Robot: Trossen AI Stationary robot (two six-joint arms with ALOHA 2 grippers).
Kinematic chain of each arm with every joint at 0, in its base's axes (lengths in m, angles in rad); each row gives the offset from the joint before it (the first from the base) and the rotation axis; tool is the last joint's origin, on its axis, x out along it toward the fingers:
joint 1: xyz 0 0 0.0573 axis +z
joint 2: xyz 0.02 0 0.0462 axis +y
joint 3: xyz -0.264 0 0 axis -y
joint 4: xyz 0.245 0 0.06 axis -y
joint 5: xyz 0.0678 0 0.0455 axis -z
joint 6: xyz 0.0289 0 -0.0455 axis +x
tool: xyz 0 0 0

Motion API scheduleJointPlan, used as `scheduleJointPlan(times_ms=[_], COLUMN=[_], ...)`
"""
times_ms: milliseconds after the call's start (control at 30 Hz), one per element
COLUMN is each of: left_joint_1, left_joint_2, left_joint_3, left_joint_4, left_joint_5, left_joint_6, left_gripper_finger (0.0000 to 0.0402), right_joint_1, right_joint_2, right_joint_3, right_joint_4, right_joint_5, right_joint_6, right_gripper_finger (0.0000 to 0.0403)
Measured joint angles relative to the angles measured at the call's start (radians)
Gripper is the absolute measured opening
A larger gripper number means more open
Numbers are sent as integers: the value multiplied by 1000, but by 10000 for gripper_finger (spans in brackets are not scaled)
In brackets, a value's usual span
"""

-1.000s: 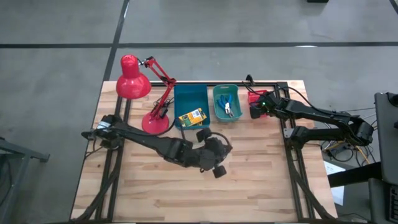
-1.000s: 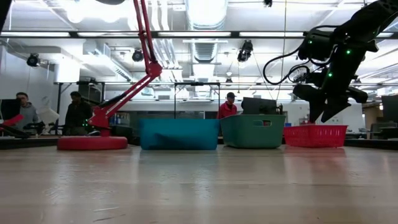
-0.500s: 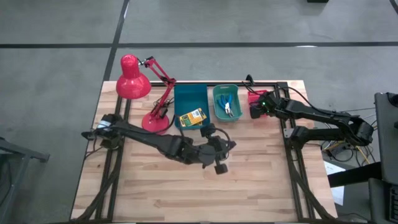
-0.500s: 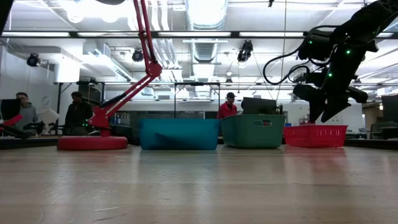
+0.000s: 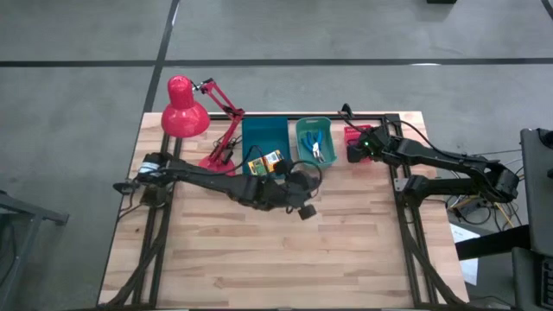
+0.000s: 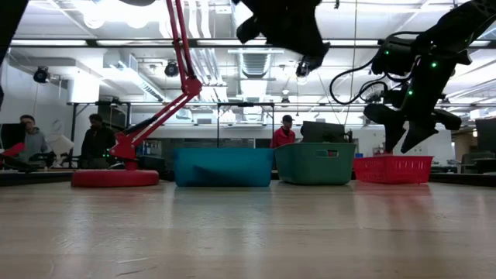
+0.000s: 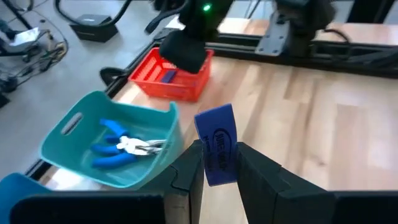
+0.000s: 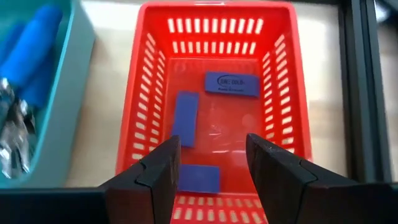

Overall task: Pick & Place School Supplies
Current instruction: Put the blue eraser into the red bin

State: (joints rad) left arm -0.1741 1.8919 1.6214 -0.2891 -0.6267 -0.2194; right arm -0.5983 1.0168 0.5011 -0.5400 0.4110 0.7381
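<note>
My left gripper is shut on a small purple eraser block above the table, just near of the teal bin; it also shows in the high view and at the top of the low view. Two blue-handled tools lie in the teal bin. My right gripper is open and empty over the red bin, where three purple blocks lie on the floor. A yellow-and-green crayon box lies in the blue bin. My left gripper pinches the block's lower part between its two fingers, one on each narrow side. The block's printed face is turned to the wrist camera and its free end sticks out beyond the fingertips. The block is lifted clear of the table.
A red desk lamp stands at the far left, its base next to the blue bin. The three bins stand in a row along the far edge. Bare wooden table lies toward the near edge. People show in the room behind.
My left gripper has gone toward the table's far edge, up to the bins, carrying the purple block; it now shows at the top of the low view. My right gripper has kept still over the red bin.
</note>
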Motion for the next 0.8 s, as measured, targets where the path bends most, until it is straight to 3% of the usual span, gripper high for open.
scheduleJointPlan(times_ms=[200,367,600,800], left_joint_1=[40,50,50,50], left_joint_2=[0,0,0,0], left_joint_3=[-22,-22,-22,-22], left_joint_4=[1,7,4,0], left_joint_5=[15,15,16,16], left_joint_6=[55,148,208,223], left_gripper_finger=[87,87,87,87], right_joint_1=[-1,3,13,32], right_joint_2=[2,0,-43,-157], right_joint_3=[0,0,0,0], right_joint_4=[21,53,115,243], right_joint_5=[14,-6,-411,-755], right_joint_6=[175,-13,-189,-292], right_gripper_finger=[176,176,176,176])
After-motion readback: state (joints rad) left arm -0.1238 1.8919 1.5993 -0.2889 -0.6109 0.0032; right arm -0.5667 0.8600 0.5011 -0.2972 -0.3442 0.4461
